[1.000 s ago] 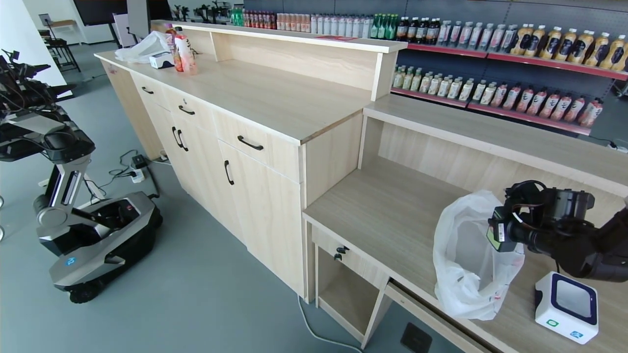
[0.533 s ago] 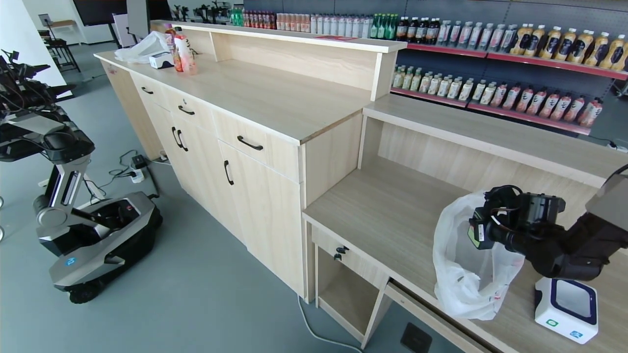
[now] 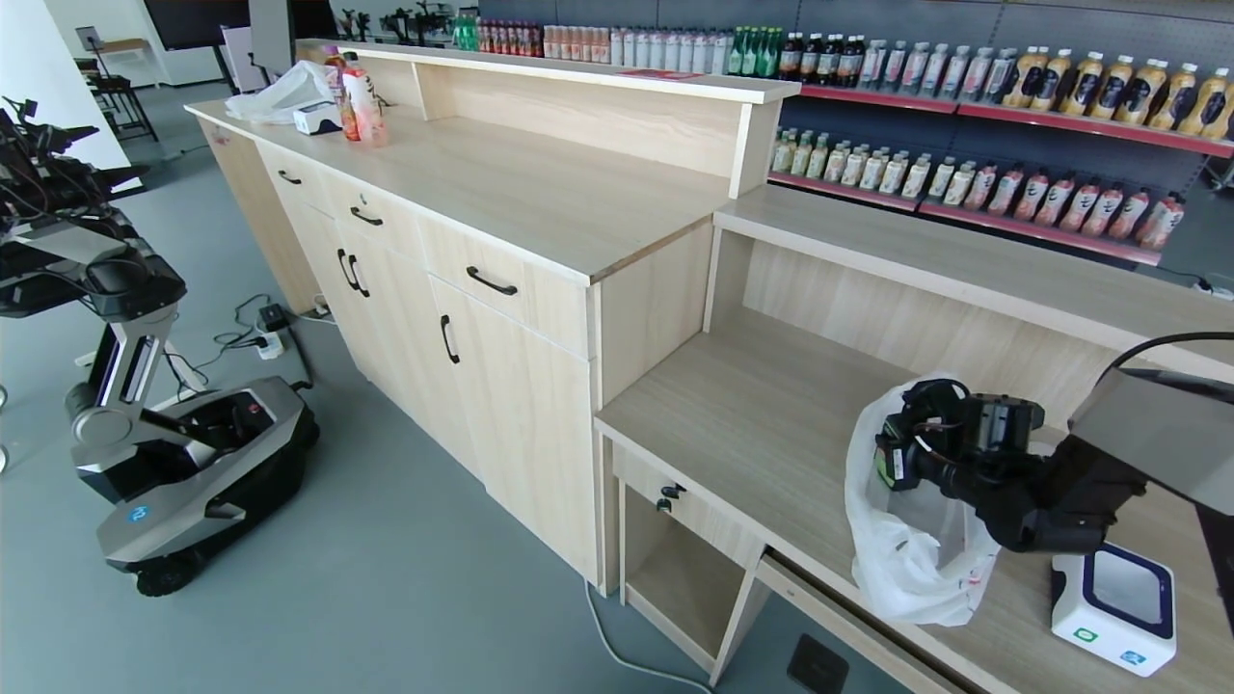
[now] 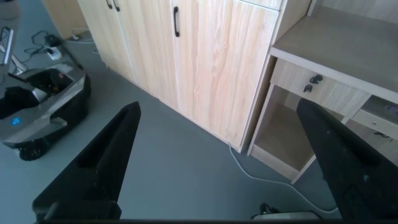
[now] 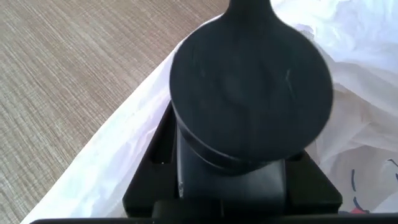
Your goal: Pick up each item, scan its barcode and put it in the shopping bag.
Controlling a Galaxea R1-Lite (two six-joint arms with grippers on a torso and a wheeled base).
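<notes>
A white plastic shopping bag (image 3: pixel 906 564) stands open on the low wooden desk (image 3: pixel 762 424). My right gripper (image 3: pixel 911 458) is at the bag's mouth, shut on a dark item with a green label. In the right wrist view that item (image 5: pixel 249 81) shows a round black end and hangs over the bag (image 5: pixel 354 68), with my right gripper (image 5: pixel 230 186) closed around its body. A white barcode scanner (image 3: pixel 1113 602) with a dark window sits just right of the bag. My left gripper (image 4: pixel 217 168) is open over the grey floor, nothing between its fingers (image 4: pixel 93 168).
A taller counter (image 3: pixel 540 193) rises left of the desk, with bottles (image 3: pixel 359 96) and another bag at its far end. Drink shelves (image 3: pixel 964 106) line the back wall. A second robot (image 3: pixel 164 453) stands on the floor at left.
My right arm has carried the dark item leftward and down, from above the scanner side to the bag's mouth. The bag's rim has sagged slightly.
</notes>
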